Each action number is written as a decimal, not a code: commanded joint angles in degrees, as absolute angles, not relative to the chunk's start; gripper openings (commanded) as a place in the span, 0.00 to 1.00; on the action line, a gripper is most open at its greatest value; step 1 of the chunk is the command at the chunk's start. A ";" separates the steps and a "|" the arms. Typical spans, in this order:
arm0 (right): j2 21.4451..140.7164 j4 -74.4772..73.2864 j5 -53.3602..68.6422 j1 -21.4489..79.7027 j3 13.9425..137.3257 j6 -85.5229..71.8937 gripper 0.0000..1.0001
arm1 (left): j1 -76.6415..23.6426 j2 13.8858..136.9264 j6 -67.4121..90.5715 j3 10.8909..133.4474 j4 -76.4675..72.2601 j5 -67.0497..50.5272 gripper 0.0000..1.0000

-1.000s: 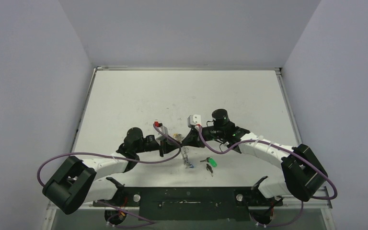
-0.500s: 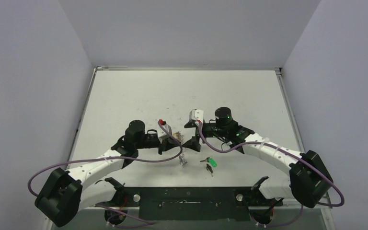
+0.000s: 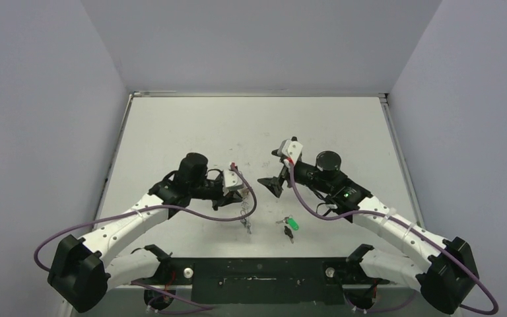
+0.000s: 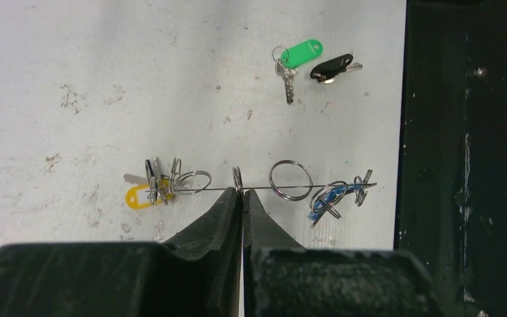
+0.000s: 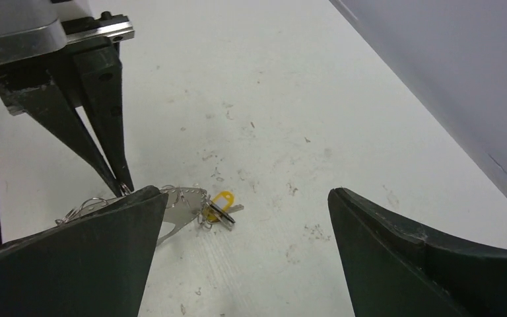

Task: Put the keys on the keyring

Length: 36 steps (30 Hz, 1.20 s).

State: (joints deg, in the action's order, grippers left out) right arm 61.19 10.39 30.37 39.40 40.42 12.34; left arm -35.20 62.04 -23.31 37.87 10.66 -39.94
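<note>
Clamped left claw (image 4: 243, 193) shut on keyring (image 4: 218, 190), yellow key (image 4: 138, 196) left of its tips, blue key (image 4: 333, 197) right. Saw green key (image 4: 302, 51) and black key (image 4: 330, 68) on surface (image 4: 105, 66) beyond. Had right claw (image 5: 243, 193) wide open, empty.

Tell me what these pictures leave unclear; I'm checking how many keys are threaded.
- Left wrist: the keyring, pinched by the left gripper, shows edge-on as a thin line; its clip cannot be found.
- Top view: the keyring and its keys are too small to count.
- Right wrist: the right gripper's own finger covers most of the keyring; the green-tagged key and the black key fall outside the frame.
</note>
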 commanded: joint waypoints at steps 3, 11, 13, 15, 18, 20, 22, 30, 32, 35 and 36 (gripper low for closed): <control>59.08 15.65 20.75 37.19 40.53 1.90 1.00 | -35.94 64.96 -34.19 47.21 29.69 -36.76 0.00; 63.42 23.20 29.60 35.76 37.18 -2.37 1.00 | -37.18 68.13 -39.75 56.02 42.27 -32.92 0.00; 63.93 29.61 37.25 35.84 34.08 0.87 1.00 | -37.66 68.88 -40.93 57.61 44.46 -32.12 0.00; 64.62 37.89 41.63 36.09 30.14 3.12 1.00 | -38.02 69.51 -41.86 58.52 45.93 -31.59 0.00; 66.00 50.63 44.84 36.66 23.85 5.89 1.00 | -38.58 69.93 -43.28 58.99 46.90 -31.18 0.00; 67.37 53.06 45.38 36.97 23.20 6.19 1.00 | -38.93 70.00 -44.15 58.79 46.85 -31.18 0.00; 68.99 52.19 48.07 37.78 23.59 8.57 1.00 | -39.20 69.88 -44.46 58.21 46.18 -31.47 0.00; 74.99 53.40 48.79 43.64 24.85 12.62 0.88 | -40.03 69.18 -44.90 57.45 44.25 -31.48 0.00; 76.52 54.86 48.69 44.64 24.99 12.21 0.81 | -40.11 69.15 -44.91 57.53 44.12 -31.47 0.00; 78.69 56.19 48.43 45.71 25.74 11.57 0.69 | -40.32 69.25 -44.91 57.60 44.12 -31.38 0.00; 79.19 56.43 48.36 45.90 26.11 11.19 0.65 | -40.38 69.26 -44.91 57.64 44.12 -31.38 0.00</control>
